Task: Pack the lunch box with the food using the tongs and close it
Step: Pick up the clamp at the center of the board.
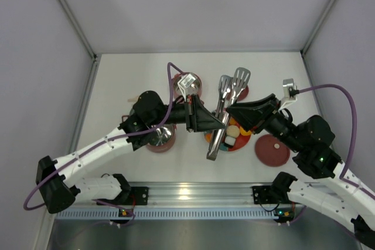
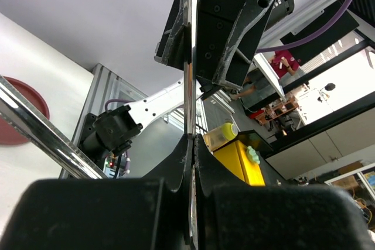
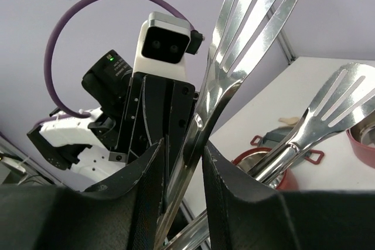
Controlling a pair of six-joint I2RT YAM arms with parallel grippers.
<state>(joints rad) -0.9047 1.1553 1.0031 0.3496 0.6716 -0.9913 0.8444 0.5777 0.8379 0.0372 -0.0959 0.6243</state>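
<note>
Top external view: left claw (image 1: 225,122) clamps slim silvery metal tongs (image 1: 223,99) above the round red and teal plate (image 1: 245,140); half-open right claw (image 1: 231,111) straddling them may twist them loose.

slim slotted metal tongs (image 1: 221,109): finished in bright silver
flat round lid (image 1: 272,149): coloured plain maroon
round handled pot (image 1: 153,148): dusty pink outside, shiny steel inside
round plate (image 1: 241,143): coloured red and teal
cables (image 1: 319,87): sheathed in purple
table (image 1: 117,80): left plain white

left hand (image 1: 224,122): clamped tight | right hand (image 1: 230,110): fingers partly apart | arms: angled inward, hands nearly meeting
</note>
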